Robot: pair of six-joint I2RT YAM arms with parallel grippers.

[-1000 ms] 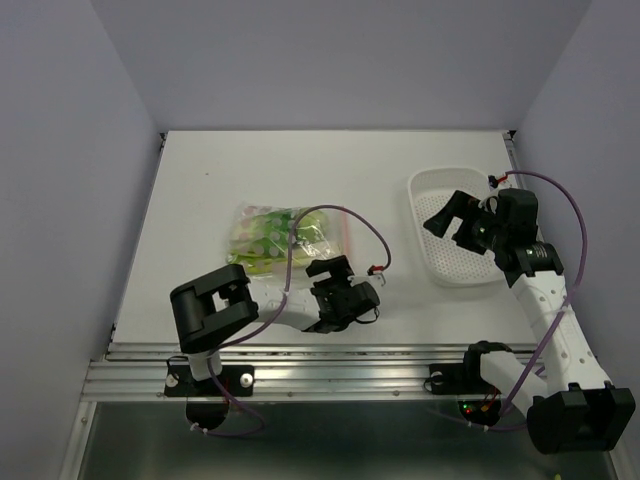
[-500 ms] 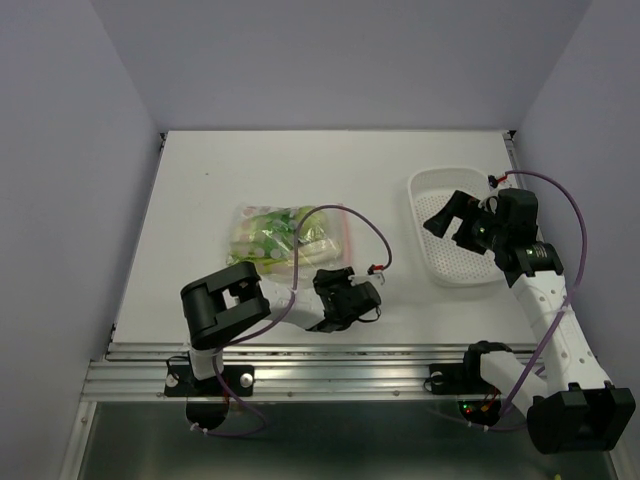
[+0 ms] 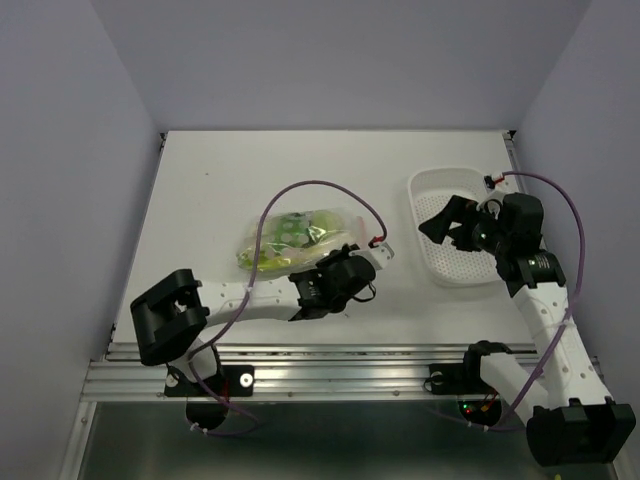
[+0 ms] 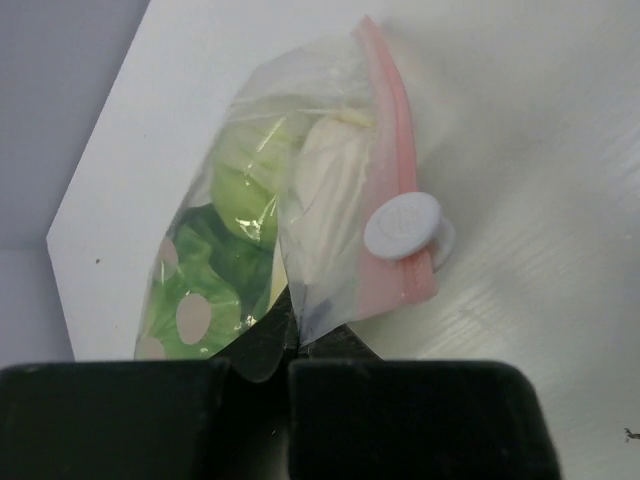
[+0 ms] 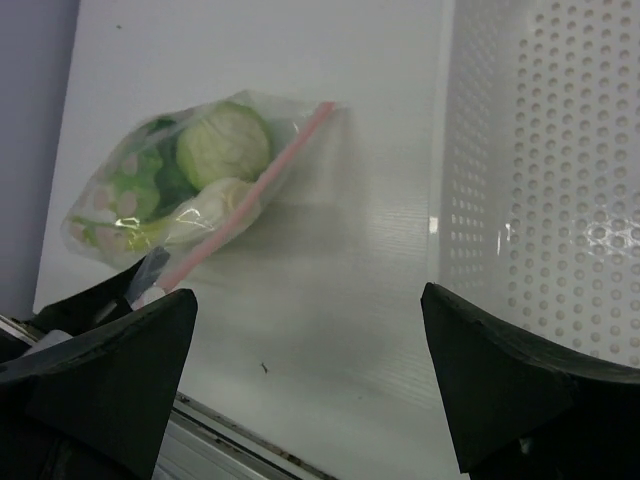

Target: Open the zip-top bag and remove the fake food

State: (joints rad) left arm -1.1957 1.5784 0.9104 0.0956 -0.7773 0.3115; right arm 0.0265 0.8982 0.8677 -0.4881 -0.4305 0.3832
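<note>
The zip-top bag (image 3: 292,238) lies at mid-table, clear, with a pink zipper strip (image 4: 392,190) and a white slider (image 4: 402,227). Inside it is the fake food: a pale green lettuce ball (image 4: 248,190) and dark green leaves with pink spots (image 4: 195,290). My left gripper (image 4: 290,345) is shut on the bag's near corner, just beside the zipper end. In the top view the left gripper (image 3: 338,258) sits at the bag's right end. My right gripper (image 3: 440,222) hangs open over the left rim of the white basket, with nothing between its fingers (image 5: 110,370).
A white perforated basket (image 3: 470,265) stands at the right of the table; its wall (image 5: 545,180) fills the right side of the right wrist view. A purple cable (image 3: 310,187) arcs over the bag. The table's near edge and metal rail (image 3: 330,365) run well behind the left gripper.
The left gripper went from open to shut, closing on the bag's corner. The left arm stretched forward with its elbow dropping left, and the bag shifted and tilted. The right arm barely moved.
</note>
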